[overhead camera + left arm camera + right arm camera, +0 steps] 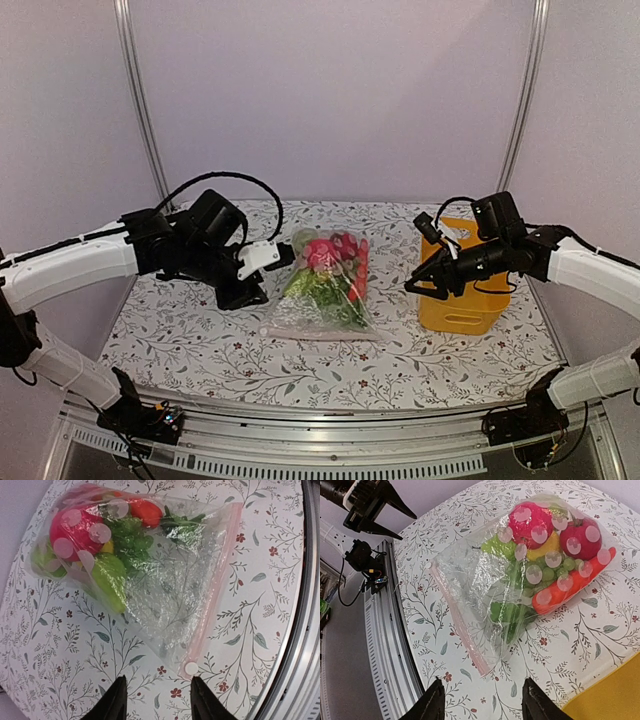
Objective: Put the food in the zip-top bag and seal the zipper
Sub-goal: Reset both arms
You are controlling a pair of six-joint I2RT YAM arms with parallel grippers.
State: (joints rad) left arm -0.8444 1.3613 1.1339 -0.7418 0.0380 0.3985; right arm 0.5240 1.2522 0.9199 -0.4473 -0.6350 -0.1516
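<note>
- Crinkly clear zip-top bag point(318, 300) lies flat mid-worktop point(200, 340), rounded toy food point(335, 265) bunched at its far end.
- Thin pinkish zipper point(216, 587) faces the near edge.
- Gaping and empty: left claw point(159, 702) and right claw point(484, 705), bag between them, untouched.

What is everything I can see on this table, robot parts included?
zip-top bag: one, clear, lying mid-table
zipper: one, pink strip, bag's near edge
red balls: two, red, inside the bag
lemon: one, yellow, inside, between the red balls
grape bunch: one, green, inside, beside the carrot
carrot: one, orange-red, inside, along a bag edge
basket: one, orange-yellow, right of the bag
table: one, floral cover
left hand: one, black, open, empty, left of the bag
right hand: one, black, open, empty, near the basket
</note>
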